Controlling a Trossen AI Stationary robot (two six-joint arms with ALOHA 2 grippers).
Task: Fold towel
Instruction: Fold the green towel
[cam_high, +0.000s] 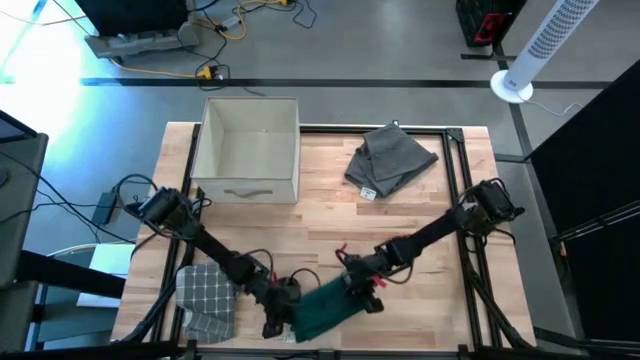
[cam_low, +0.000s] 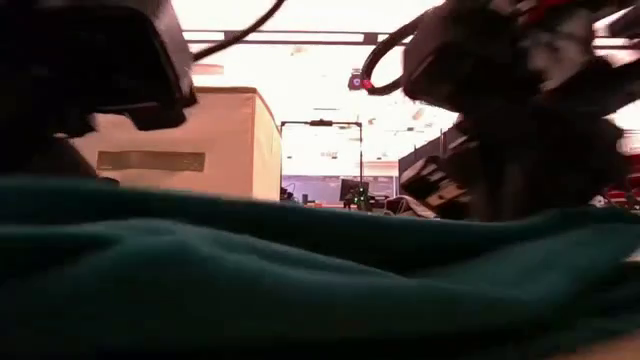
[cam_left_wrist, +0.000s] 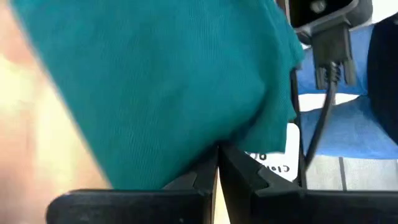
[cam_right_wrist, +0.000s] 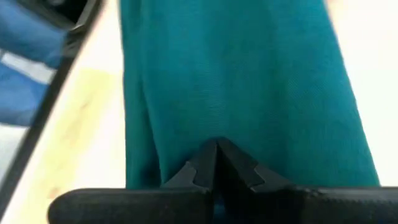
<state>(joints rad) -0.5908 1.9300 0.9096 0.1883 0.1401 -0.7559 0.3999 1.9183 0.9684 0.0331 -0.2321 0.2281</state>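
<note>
Fold underway: teal cloth towel (cam_high: 325, 308) stretched out at worktop (cam_high: 320, 215) front edge, left gripper (cam_high: 278, 318) and right gripper (cam_high: 362, 292) jaws both pinching it; flattening left.

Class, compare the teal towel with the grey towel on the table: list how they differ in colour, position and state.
The teal towel is dark green-blue; the grey towel is plain grey. The teal towel is at the table's near edge, the grey towel towards the far side, right of the beige box. The teal towel is pinched by the left tool and right tool; the grey towel lies untouched. Both are cloth, the teal one held stretched out, the grey one lying bunched on the wooden table.
</note>
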